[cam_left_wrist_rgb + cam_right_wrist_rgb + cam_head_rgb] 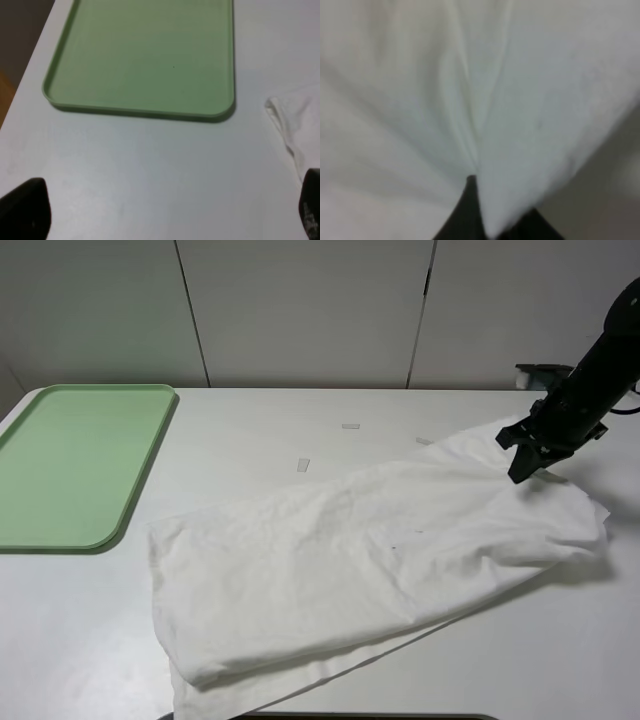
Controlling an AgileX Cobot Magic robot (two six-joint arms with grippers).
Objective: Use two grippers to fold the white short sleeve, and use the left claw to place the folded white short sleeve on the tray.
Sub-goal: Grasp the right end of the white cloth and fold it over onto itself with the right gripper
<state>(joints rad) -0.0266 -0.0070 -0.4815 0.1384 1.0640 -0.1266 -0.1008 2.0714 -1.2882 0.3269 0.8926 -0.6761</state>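
Right gripper, high view: it reaches down from the right side onto the far right corner of the white shirt, with its jaws pressed together on the cloth at that corner. The shirt lies wrinkled and folded lengthwise on the white table, running from the near middle edge toward the far right. A lower layer shows along its near edge. The green tray sits at the far left of the table, apart from the shirt. Three small tape strips lie on the table just beyond the shirt.

Left wrist view: the left gripper hangs over bare table. Its two dark fingertips are spread wide at opposite edges of the picture, gripping nothing. The tray lies ahead of it, showing its low rim and rounded near corners. One corner of the shirt rests on the table beside the tray, clear of the rim and close to one fingertip in the picture. That fingertip is well above it, not touching it.

Right wrist view: blurred white cloth fills nearly the whole picture. A fold of the shirt is drawn to a point and pinched between the dark fingers of the gripper. A strip of table shows at one side.
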